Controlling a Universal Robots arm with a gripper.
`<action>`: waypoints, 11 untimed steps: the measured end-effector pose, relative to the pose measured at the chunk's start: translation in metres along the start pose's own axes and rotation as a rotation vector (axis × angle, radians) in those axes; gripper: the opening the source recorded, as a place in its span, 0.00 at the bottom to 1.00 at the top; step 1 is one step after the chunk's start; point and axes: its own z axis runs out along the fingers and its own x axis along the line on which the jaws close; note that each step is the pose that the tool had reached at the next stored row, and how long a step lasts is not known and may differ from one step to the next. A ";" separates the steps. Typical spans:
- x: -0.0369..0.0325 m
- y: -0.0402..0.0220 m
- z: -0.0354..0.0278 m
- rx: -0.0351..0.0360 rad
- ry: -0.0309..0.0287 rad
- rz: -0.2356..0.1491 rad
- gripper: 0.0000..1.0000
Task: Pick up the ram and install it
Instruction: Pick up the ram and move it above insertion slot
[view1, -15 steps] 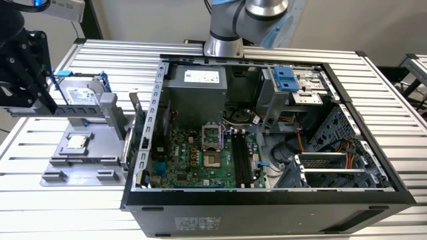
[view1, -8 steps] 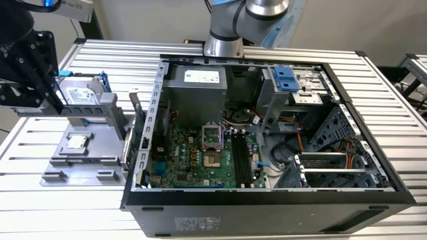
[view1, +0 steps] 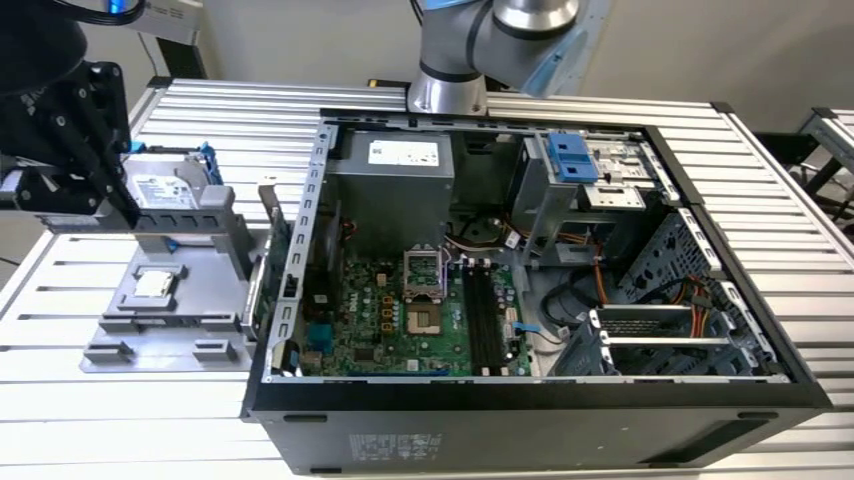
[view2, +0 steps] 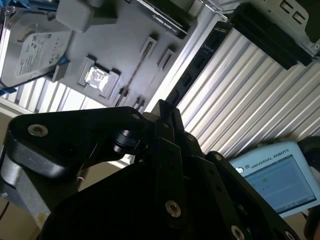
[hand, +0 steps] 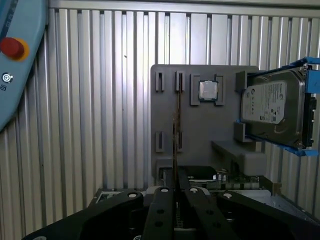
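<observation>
ram (hand: 176, 120) in the air above grey holder (hand: 205, 135) | between claw (hand: 176, 191) fingertips, gripped | claw state: closed on ram

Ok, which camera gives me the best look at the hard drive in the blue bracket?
The first wrist view: the hard drive faces the camera, label and blue bracket plain. The second wrist view cuts it off at the frame edge; in the exterior view it is partly hidden.
</observation>
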 end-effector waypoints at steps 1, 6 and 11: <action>0.0000 -0.0013 0.0000 0.0000 0.0000 0.000 0.00; -0.0001 -0.0082 -0.0003 0.0000 0.0000 0.000 0.00; -0.0001 -0.0160 -0.0005 0.0000 0.0000 0.000 0.00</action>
